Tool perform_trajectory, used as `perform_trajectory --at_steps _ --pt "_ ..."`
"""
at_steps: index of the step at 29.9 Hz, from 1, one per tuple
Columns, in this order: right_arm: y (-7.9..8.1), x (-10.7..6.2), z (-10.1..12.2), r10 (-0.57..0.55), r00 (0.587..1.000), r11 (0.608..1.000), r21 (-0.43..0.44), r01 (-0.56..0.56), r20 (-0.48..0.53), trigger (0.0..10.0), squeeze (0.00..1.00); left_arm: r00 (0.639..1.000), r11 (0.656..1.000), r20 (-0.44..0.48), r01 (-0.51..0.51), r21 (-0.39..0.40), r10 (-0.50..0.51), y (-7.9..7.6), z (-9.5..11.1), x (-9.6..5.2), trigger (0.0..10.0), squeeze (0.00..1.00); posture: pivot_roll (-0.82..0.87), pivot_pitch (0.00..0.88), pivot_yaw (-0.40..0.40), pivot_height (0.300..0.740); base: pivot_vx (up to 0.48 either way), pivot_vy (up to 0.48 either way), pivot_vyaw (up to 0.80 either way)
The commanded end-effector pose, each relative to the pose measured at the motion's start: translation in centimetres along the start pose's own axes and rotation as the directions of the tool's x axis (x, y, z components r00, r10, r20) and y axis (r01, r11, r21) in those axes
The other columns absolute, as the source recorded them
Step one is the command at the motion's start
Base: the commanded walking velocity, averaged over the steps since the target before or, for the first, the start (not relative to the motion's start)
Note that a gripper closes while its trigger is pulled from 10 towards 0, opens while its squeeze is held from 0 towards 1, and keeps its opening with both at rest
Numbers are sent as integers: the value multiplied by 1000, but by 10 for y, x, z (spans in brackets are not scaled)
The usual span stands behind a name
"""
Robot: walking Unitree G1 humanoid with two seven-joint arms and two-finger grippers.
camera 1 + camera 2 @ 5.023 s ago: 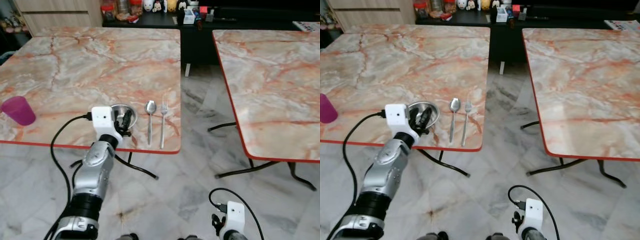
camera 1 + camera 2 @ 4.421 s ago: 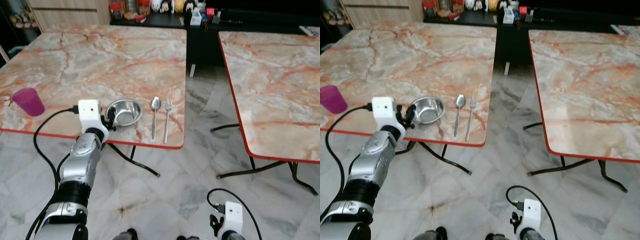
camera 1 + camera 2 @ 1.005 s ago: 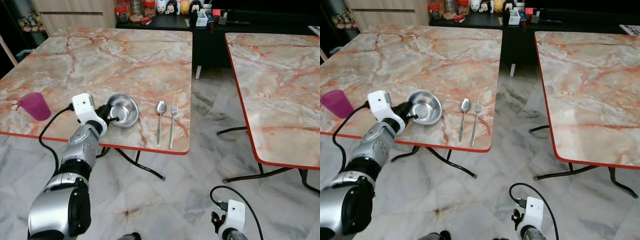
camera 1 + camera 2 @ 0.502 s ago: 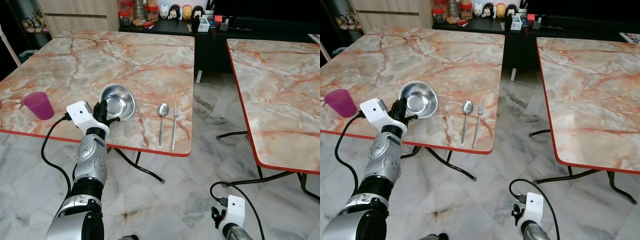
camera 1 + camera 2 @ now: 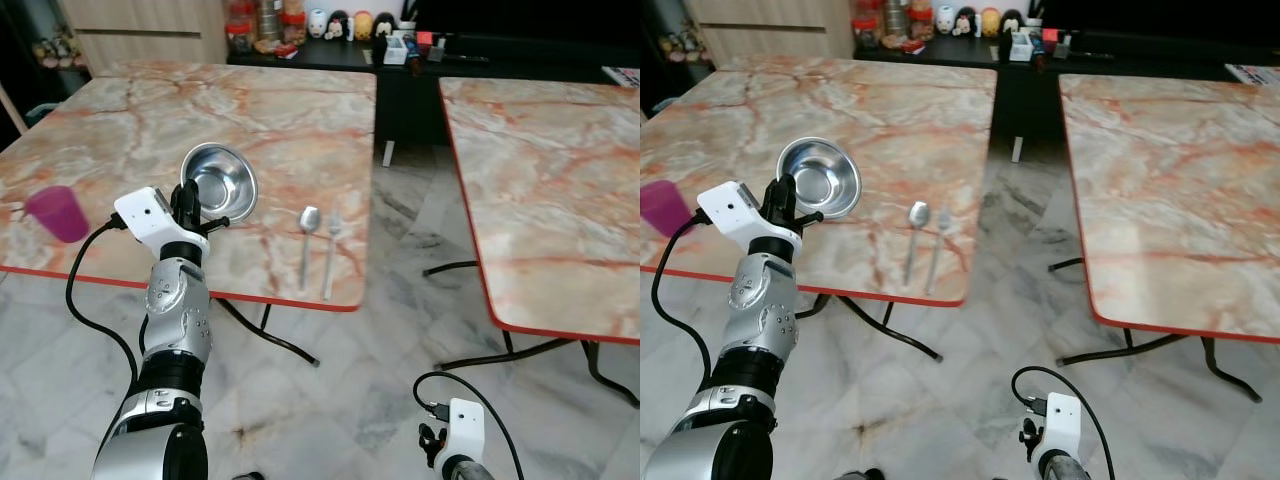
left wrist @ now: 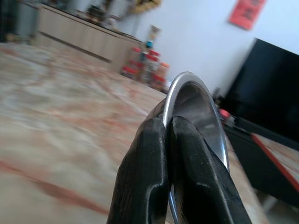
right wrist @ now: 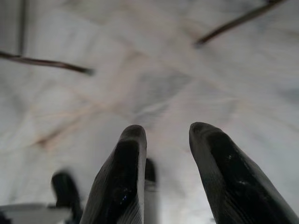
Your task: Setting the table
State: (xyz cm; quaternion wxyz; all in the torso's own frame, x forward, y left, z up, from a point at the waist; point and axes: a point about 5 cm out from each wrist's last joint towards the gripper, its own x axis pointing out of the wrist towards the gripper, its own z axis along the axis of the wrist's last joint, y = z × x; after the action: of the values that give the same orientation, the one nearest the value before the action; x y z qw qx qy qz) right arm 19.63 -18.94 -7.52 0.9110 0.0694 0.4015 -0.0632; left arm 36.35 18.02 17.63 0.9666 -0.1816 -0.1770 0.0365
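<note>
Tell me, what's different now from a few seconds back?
The left gripper has pinched the steel bowl by its rim with its fingers and lifted it off the table, tipping it up on edge. Earlier it lay flat there. The spoon, fork and purple cup stayed put; the right gripper still hangs idle.

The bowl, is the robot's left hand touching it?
Touching. The left wrist view shows the left hand with both black fingers pinched shut on the bowl's rim, no gap.
</note>
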Motion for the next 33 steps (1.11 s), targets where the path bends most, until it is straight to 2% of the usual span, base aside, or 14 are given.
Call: perform_trajectory --at_steps 1,18,24,26,31,33 --pt "-1 0 -3 -11 1000 1000 27 11 -12 10000 0 1000 999 19 18 31 -19 -3 5 1 10000 0 5 108 -25 740 0 -461 0" --pt "0 0 -2 4 1000 1000 18 -4 -5 10000 0 998 998 50 37 42 -39 -8 15 5 10000 0 2 92 -23 740 0 -459 0" --pt "-1 -1 -2 5 1000 1000 15 -5 -6 10000 0 996 997 57 62 49 -65 -14 17 5 10000 0 3 82 -22 740 0 -456 0" --pt "1 -1 -4 10 1000 1000 10 -10 -16 10000 0 994 995 60 90 47 -93 -20 19 6 10000 0 3 73 -18 740 0 -456 0" --pt "2 -1 -5 13 1000 1000 17 -13 -17 10000 0 992 993 66 108 38 -111 -26 22 7 10000 0 0 63 -10 740 0 -454 -756" --pt "2 -1 -4 14 1000 1000 7 -14 -11 10000 0 990 992 66 121 31 -123 -31 22 8 10000 0 0 63 -10 740 0 -454 0"
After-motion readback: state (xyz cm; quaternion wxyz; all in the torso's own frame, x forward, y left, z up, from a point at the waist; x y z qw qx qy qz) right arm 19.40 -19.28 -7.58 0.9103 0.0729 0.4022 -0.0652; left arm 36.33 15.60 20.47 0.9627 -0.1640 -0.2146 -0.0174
